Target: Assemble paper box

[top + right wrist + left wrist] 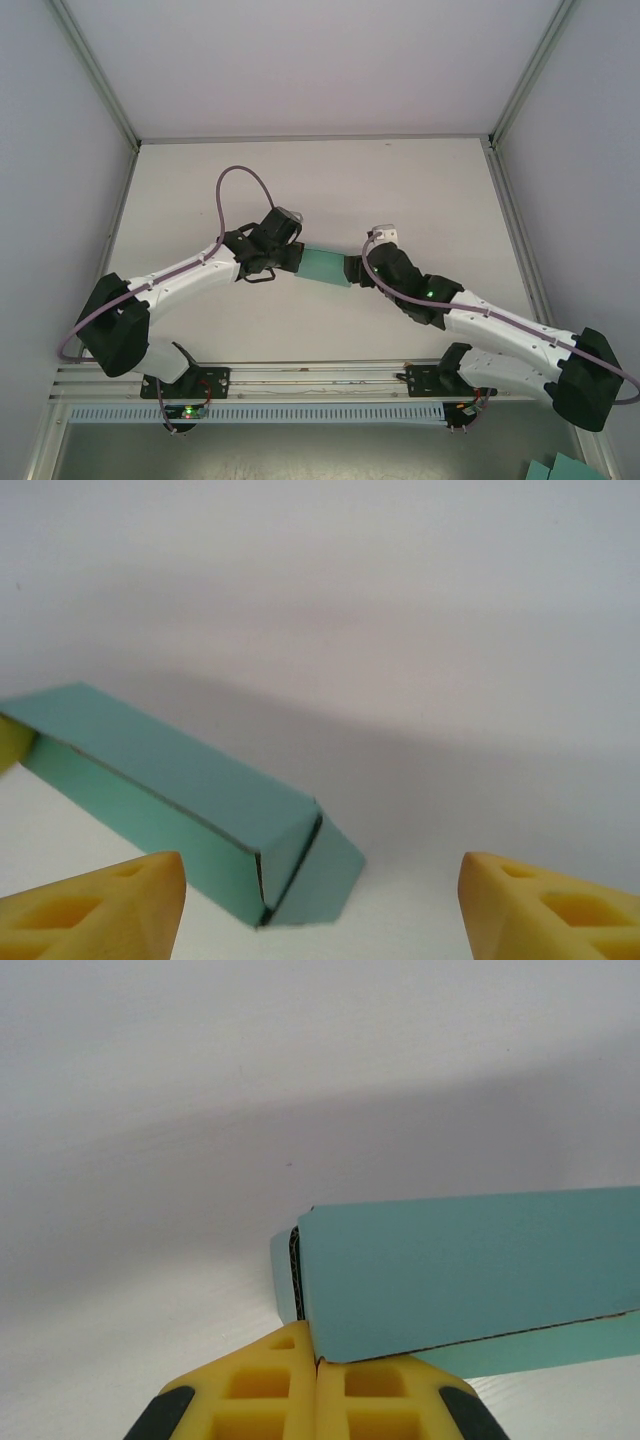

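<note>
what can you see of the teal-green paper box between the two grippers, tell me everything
The teal-green paper box is thin matte card folded into a long, slim rectangular tube, spanning the gap between the arms over the white table. The shut left gripper pinches one end's lower edge. At the other end, the end flap hangs ajar, untucked, facing the open right gripper, which has no grip. Whether the box rests on the table is unclear.

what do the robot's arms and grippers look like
The left arm and right arm are white shells with black joints. A mauve cable runs along each. The fingers are yellow, moulded with square pockets, black behind. A green light glows on the right arm.
</note>
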You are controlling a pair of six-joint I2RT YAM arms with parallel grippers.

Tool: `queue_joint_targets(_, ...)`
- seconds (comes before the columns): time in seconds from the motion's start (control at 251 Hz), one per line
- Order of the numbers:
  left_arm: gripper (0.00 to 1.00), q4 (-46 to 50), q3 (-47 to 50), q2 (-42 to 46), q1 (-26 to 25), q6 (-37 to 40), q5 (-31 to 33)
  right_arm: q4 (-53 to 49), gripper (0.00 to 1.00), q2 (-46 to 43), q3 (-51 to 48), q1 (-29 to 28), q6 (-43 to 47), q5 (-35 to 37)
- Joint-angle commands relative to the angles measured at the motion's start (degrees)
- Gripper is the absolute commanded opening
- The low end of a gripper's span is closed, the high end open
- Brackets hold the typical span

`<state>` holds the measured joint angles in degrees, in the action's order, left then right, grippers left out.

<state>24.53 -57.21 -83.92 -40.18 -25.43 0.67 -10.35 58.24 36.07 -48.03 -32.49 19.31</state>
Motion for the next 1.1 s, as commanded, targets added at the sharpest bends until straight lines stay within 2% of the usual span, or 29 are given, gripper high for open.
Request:
queue_joint_targets(0.0, 0.0, 8.1, 4.1, -3.8, -0.9, 1.2, -2.9, 3.4, 0.72, 1.7, 2.8, 2.0, 1.6, -1.3)
queue_joint_targets(0.064, 0.0, 8.2, 3.9, -3.7, -0.9, 1.3, -2.9, 3.5, 0.72, 4.1, 3.9, 2.9, 1.1, -1.0)
queue_joint_targets(0.132, 0.0, 8.4, 3.9, -3.4, -0.9, 1.2, -2.6, 3.1, 0.66, 6.7, 4.6, 3.7, 0.2, -1.3)
queue_joint_targets(0.215, 0.0, 8.7, 3.9, -2.9, -0.9, 1.0, -1.8, 0.7, 0.65, 9.0, 4.6, 4.1, -1.3, -2.2)
queue_joint_targets(0.407, 0.0, 8.2, 3.6, -1.4, -1.0, 2.1, -3.5, 0.6, 0.62, 11.8, -1.4, 4.1, -6.5, -4.5)
queue_joint_targets(0.471, 0.14, 7.9, 3.2, -0.7, -0.9, 3.1, -5.0, 1.2, 0.61, 12.5, -3.3, 4.0, -8.3, -5.5)
queue_joint_targets(0.539, 0.33, 8.5, 2.5, 0.8, -0.9, 3.7, -5.2, 2.1, 0.6, 12.7, -4.9, 3.7, -9.8, -6.4)
queue_joint_targets(0.658, 0.5, 9.6, 1.2, 4.3, -1.0, 4.7, -6.7, 2.3, 0.59, 12.6, -6.1, 3.7, -11.0, -5.8)
queue_joint_targets(0.766, 0.71, 9.2, 1.0, 8.1, -0.9, 5.5, -11.0, 2.0, 0.57, 13.1, -6.5, 3.7, -11.9, -5.8)
queue_joint_targets(0.882, 0.82, 8.6, 0.2, 10.9, -0.9, 5.3, -11.4, 1.0, 0.54, 14.7, -6.5, 3.8, -12.4, -5.6)
queue_joint_targets(1.006, 0.98, 7.6, -0.6, 11.3, 0.8, 1.2, -6.7, 0.9, 0.53, 16.1, -6.8, 3.8, -12.2, -6.2)
queue_joint_targets(1.093, 0.99, 6.8, -1.2, 9.1, 4.3, -1.6, -7.8, 0.9, 0.51, 16.5, -7.1, 3.9, -12.1, -6.0)
